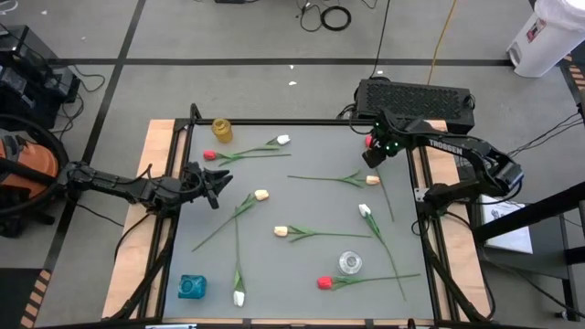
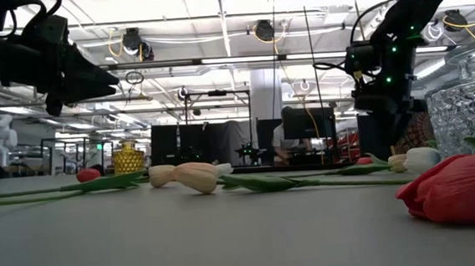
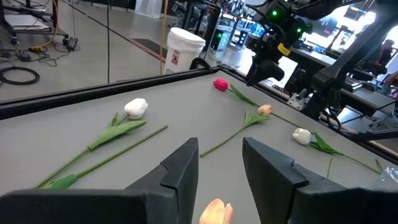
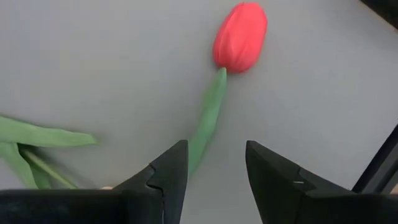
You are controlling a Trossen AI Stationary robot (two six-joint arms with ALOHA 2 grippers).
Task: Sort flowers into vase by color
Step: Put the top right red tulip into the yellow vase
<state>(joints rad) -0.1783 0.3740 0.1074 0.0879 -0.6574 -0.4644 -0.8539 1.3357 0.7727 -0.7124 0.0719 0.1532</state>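
Currently my right gripper hangs with its fingers spread and nothing between them, above the stem just behind a red tulip that lies at the far right corner of the grey table. My left gripper is likewise parted and empty, hovering near the table's left edge, with a cream-yellow tulip just ahead of it. Other flowers lie scattered flat on the table: a white tulip toward the far edge beside a yellow vase, another red tulip next to a clear glass vase, and a blue vase at the near left corner.
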